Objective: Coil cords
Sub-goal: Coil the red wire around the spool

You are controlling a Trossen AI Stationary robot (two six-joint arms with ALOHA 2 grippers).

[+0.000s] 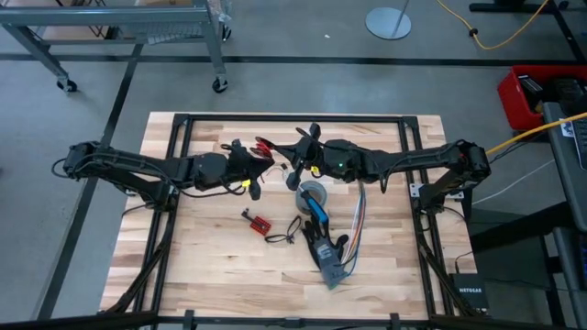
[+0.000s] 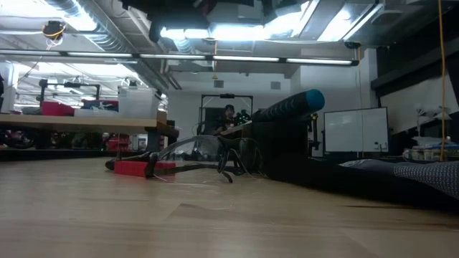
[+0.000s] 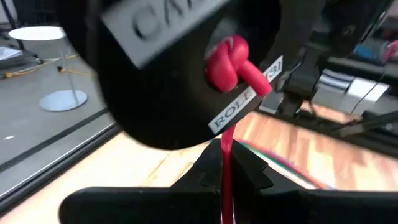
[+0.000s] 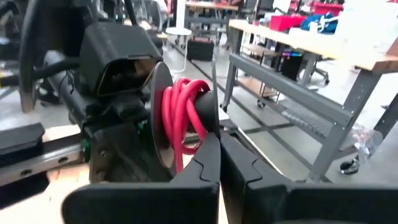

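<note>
Item: cord, red, wound in several turns on a black spool. Located at upper centre of the high view, off the table, between the two arm tips.

Left gripper: entered from the left of the high view. Closed to a narrow slit on a single red strand running down from a knot at the spool face. Nothing else held.

Right gripper: entered from the right of the high view. Fingers brought almost together, apparently pinched on the thin spool flange at its lower edge. Contact itself partly hidden.

Beneath and lower right of the meeting point: grey tape roll, ribbon wires. Lower centre: red board. None touched.

Risks noted, as judgement:
- Strand slipped from the left fingers if pulled hard. Cause: smooth round cord, thin pinch. Likely result: tension lost, turns slackened.
- Turns spilled over the flange. Cause: strand fed at an angle to the spool, not square to it.
- Spool twisted or dropped. Cause: hold on a thin flange edge only, with sideways pull from the strand. Likely landing place: tape roll or ribbon wires, with tangling.
- Knot snagged at the spool face. Cause: bulk of the knot standing proud of the label side.
- Fingers of the two grippers knocked together. Cause: very close working, little room for correction.
</note>
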